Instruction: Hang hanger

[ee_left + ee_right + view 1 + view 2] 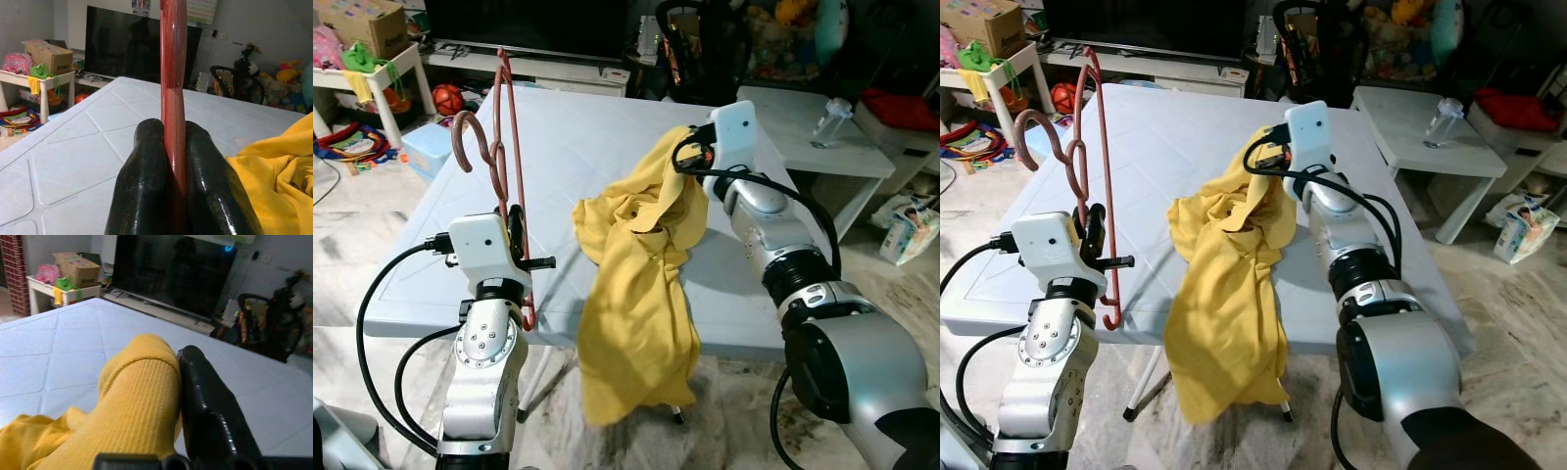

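Gripping the reddish-brown plastic hanger point(505, 147) upright, my left hand point(173, 166) is closed on its bar above the pale blue counter point(568, 147). My right hand point(195, 382) pinches the yellow knit garment point(636, 294), which drapes over the counter's near edge.

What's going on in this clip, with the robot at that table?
The robot stands at a pale blue plastic table. Its left gripper is shut on a reddish-brown hanger, held upright with the hook up. Its right gripper is shut on a yellow ribbed shirt, lifted so that it drapes over the table's near edge. The shirt is not yet on the hanger.
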Motion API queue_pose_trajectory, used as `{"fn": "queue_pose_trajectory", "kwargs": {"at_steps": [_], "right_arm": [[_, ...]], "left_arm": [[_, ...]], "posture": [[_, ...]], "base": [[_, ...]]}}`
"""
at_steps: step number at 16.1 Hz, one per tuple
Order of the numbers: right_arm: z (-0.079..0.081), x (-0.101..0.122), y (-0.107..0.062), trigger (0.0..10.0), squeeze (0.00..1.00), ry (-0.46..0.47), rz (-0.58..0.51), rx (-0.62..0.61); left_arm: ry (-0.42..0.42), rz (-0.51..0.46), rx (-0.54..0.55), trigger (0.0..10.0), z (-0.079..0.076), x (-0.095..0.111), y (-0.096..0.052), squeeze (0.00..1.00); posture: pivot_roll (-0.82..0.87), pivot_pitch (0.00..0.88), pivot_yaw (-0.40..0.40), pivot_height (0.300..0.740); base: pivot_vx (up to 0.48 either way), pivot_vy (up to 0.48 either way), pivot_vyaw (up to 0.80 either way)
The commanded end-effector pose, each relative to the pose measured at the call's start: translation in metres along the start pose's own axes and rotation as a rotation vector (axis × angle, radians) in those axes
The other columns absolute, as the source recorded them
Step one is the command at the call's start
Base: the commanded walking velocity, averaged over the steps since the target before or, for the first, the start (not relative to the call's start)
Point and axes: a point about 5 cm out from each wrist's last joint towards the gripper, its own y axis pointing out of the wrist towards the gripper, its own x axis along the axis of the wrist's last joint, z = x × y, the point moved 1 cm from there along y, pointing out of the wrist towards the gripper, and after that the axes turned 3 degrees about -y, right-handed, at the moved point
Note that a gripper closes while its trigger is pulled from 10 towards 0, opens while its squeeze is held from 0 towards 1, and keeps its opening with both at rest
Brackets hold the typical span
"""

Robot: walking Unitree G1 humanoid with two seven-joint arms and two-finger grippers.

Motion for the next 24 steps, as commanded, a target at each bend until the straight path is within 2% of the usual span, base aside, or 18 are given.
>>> {"fn": "queue_pose_trajectory", "kwargs": {"at_steps": [1,6,7,8,12,15,16,17,18,20,21,24], "right_arm": [[-0.004,-0.025,-0.012,10.0,1.00,0.028,0.076,0.039],[0.020,-0.086,-0.053,10.0,1.00,-0.038,0.223,0.263],[0.021,-0.088,-0.057,10.0,1.00,-0.047,0.231,0.280],[0.021,-0.098,-0.070,10.0,1.00,-0.072,0.275,0.322],[0.004,-0.105,-0.082,10.0,1.00,-0.219,0.338,0.269],[-0.005,-0.103,-0.092,10.0,1.00,-0.285,0.382,0.302],[-0.015,-0.103,-0.098,10.0,1.00,-0.362,0.415,0.362],[-0.017,-0.102,-0.100,10.0,1.00,-0.374,0.419,0.380],[-0.025,-0.100,-0.106,10.0,1.00,-0.399,0.450,0.429],[-0.037,-0.096,-0.114,10.0,1.00,-0.378,0.478,0.459],[-0.040,-0.092,-0.120,10.0,1.00,-0.339,0.474,0.492],[-0.040,-0.088,-0.132,10.0,1.00,-0.241,0.460,0.527]], "left_arm": [[-0.001,0.107,-0.014,10.0,-0.002,-0.021,-0.003,0.00],[-0.006,0.123,-0.047,10.0,-0.008,-0.023,0.002,0.00],[-0.005,0.124,-0.050,10.0,-0.008,-0.023,0.002,0.00],[-0.002,0.128,-0.058,10.0,-0.007,-0.023,0.002,0.00],[-0.006,0.144,-0.063,10.0,-0.007,-0.026,0.002,0.00],[-0.007,0.154,-0.076,10.0,-0.009,-0.027,0.002,0.00],[-0.003,0.159,-0.081,10.0,-0.008,-0.028,0.001,0.00],[-0.001,0.160,-0.081,10.0,-0.007,-0.029,0.002,0.00],[0.001,0.160,-0.077,10.0,-0.005,-0.029,0.003,0.00],[0.000,0.160,-0.074,10.0,-0.005,-0.028,0.004,0.00],[-0.003,0.165,-0.080,10.0,-0.007,-0.029,0.003,0.00],[-0.005,0.173,-0.082,10.0,-0.007,-0.032,0.001,0.00]], "posture": [[0.06,0.022,-0.086,0.740],[0.05,0.023,-0.065,0.740],[0.04,0.026,-0.061,0.740],[0.04,0.028,-0.057,0.740],[0.04,0.024,-0.055,0.740],[0.05,0.019,-0.050,0.740],[0.05,0.016,-0.049,0.740],[0.05,0.015,-0.049,0.740],[0.05,0.014,-0.050,0.740],[0.05,0.013,-0.050,0.740],[0.05,0.015,-0.049,0.740],[0.03,0.013,-0.042,0.740]], "base": [[0.000,0.000,0.00],[0.000,0.000,0.00],[0.000,0.000,0.00],[0.000,0.000,0.00],[0.000,0.000,0.00],[0.000,0.000,0.00],[0.000,0.000,0.00],[0.000,0.000,0.00],[0.000,0.000,0.00],[0.000,0.000,0.00],[0.000,0.000,0.00],[0.000,0.000,0.00]]}}
